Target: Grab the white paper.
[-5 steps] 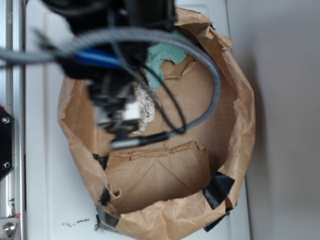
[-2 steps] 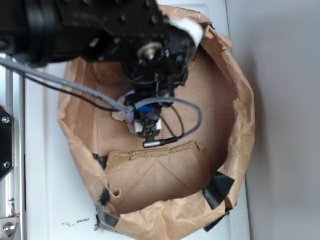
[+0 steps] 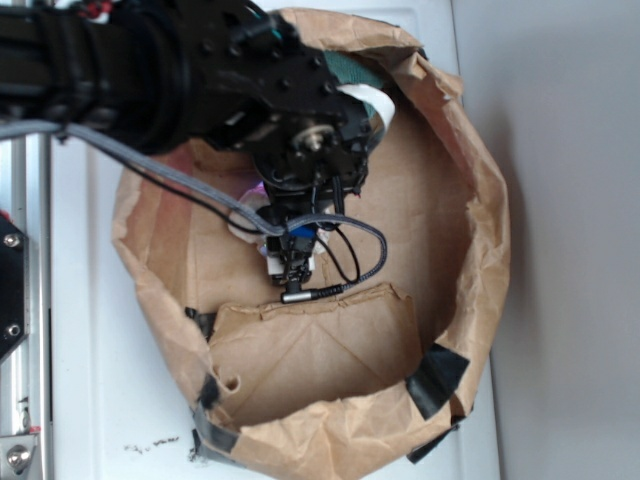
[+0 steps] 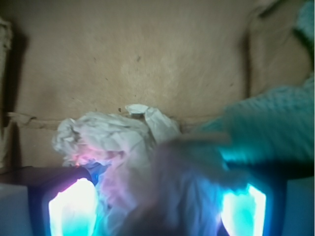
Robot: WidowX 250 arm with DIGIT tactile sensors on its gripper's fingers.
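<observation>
Inside the bag, exterior view: my arm reaches in from the counter's upper-left corner, down into the large brown paper bag that stands on the white counter.
My fingers, exterior view: my gripper points down toward the bag's floor, near its middle; from here I cannot tell how wide the fingers stand.
White paper, exterior view: only a pale sliver of the white paper shows just left of my wrist, on the bag floor.
Teal cloth, exterior view: a strip of the teal knitted cloth peeks out behind my arm by the bag's far wall.
White paper, wrist view: the white paper lies crumpled on the brown floor, reaching in between my two fingers.
My fingers, wrist view: they stand spread apart, one on each side of the wad; I cannot tell whether they press it.
Teal cloth, wrist view: the cloth lies just right of the paper, over my right finger.
</observation>
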